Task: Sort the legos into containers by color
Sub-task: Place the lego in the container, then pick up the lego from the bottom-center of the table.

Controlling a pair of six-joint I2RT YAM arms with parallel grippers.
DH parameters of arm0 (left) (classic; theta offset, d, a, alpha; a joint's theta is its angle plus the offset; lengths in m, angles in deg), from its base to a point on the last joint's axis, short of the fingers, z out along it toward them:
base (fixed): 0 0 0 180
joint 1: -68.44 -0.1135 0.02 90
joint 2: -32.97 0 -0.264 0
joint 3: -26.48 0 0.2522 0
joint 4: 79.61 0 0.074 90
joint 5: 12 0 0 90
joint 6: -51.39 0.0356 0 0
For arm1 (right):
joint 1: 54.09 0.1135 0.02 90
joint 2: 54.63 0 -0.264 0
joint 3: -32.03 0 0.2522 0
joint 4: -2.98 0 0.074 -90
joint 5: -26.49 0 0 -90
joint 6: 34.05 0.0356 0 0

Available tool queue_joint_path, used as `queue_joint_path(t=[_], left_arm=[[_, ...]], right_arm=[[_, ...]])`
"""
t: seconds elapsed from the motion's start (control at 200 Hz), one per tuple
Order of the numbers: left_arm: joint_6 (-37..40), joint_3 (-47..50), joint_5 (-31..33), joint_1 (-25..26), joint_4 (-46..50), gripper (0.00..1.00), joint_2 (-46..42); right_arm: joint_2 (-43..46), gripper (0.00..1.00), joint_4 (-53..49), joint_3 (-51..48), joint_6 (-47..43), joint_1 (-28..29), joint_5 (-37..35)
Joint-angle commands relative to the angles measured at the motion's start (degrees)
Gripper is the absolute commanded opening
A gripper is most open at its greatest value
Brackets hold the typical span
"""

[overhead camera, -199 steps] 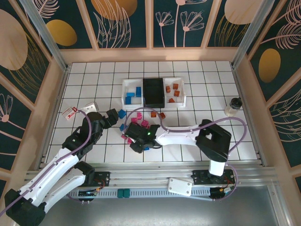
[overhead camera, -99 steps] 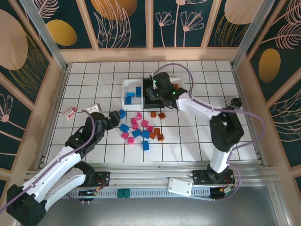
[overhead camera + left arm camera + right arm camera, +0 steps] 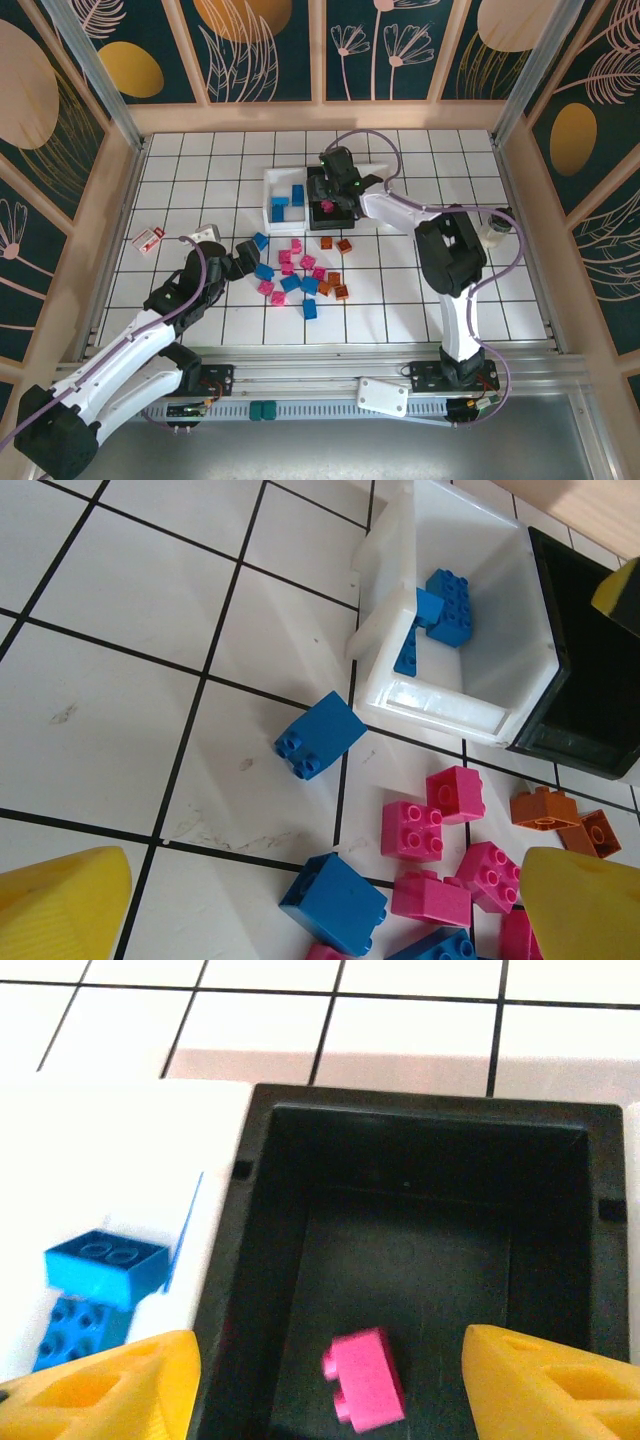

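Left hand [image 3: 240, 260] sits low over the desk [image 3: 450, 290] at the near-left edge of the loose legos [image 3: 305, 272]. Its fingers are spread wide and hold nothing. One blue brick [image 3: 318, 737] lies just ahead of it, apart from the rest and close to the white left tray [image 3: 440, 705].

The loose pile is mixed blue, pink and orange-brown, well over a dozen bricks, all on the tiles between the arms and the trays. White-and-red card [image 3: 148, 238] lies off to the left, not part of the sort.

Farther back are the three trays in a row. The white left tray has a few blue bricks [image 3: 447, 605] in it. The black tray [image 3: 260, 1260] in the middle holds one pink brick [image 3: 366, 1378] lying on its floor. The right white tray [image 3: 380, 167] is mostly behind the right arm, so its contents can't be told.

Right hand [image 3: 333, 192] hangs above the black tray with its fingers wide apart and nothing held; the pink brick lies below, free of both fingers.

Progress judgement: early to middle. Colours look assigned (blue left, pink middle), but only a handful are binned and most of the pile is left to sort. Pink has barely begun.
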Motion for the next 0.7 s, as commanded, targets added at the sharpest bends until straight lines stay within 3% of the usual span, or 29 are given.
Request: queue_joint_path(t=[0.0,0.23,0.415,0.696], left_arm=[[-0.7,0.6,-0.1,-0.1,-1.7,0.99,-0.6],[0.4,0.5,0.5,-0.2,-1.7,0.99,-0.9],[0.8,1.2,1.1,-0.2,-1.9,0.99,-1.0],[0.1,2.4,0.5,-0.2,-2.7,0.99,-1.3]], right_arm=[[9.8,0.71,0.2,-6.2,1.7,4.7,-1.9],[23.4,0.73,-3.3,-24.6,4.7,18.9,-2.7],[24.2,0.74,-11.4,-29.2,8.6,30.0,-5.7],[19.2,0.74,-11.2,-30.9,14.0,34.6,-3.7]])
